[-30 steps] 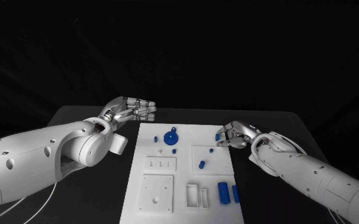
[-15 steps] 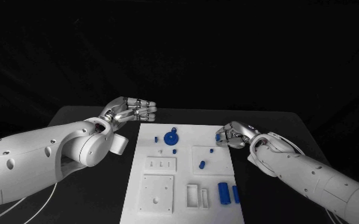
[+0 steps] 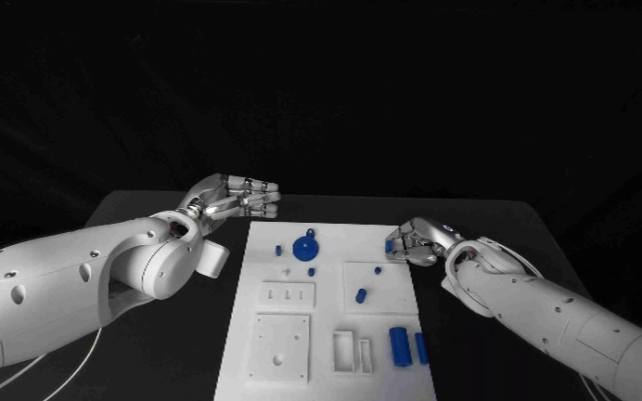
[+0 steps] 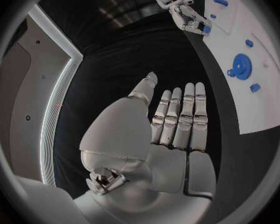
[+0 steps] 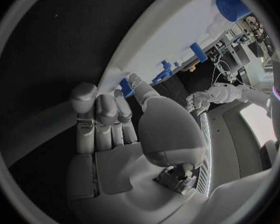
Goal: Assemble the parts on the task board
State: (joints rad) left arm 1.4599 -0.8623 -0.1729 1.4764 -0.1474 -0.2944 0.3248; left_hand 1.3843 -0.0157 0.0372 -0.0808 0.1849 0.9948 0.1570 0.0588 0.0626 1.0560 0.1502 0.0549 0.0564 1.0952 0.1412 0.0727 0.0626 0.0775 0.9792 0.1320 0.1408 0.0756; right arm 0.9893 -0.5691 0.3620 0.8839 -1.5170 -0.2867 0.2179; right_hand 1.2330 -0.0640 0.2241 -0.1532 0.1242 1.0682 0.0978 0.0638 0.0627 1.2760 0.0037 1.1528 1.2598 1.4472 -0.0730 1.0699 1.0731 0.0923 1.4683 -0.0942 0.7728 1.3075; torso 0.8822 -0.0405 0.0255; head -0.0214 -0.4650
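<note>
Right robot hand pinches blue part.

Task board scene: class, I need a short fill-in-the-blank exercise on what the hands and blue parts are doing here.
1. The right hand touches a small blue part at the task board's ____ edge.
2. The left hand holds ____.
3. The large round blue part lies on the board's ____ end.
4. The table is ____ in colour.

Missing words: right; nothing; far; black
</note>
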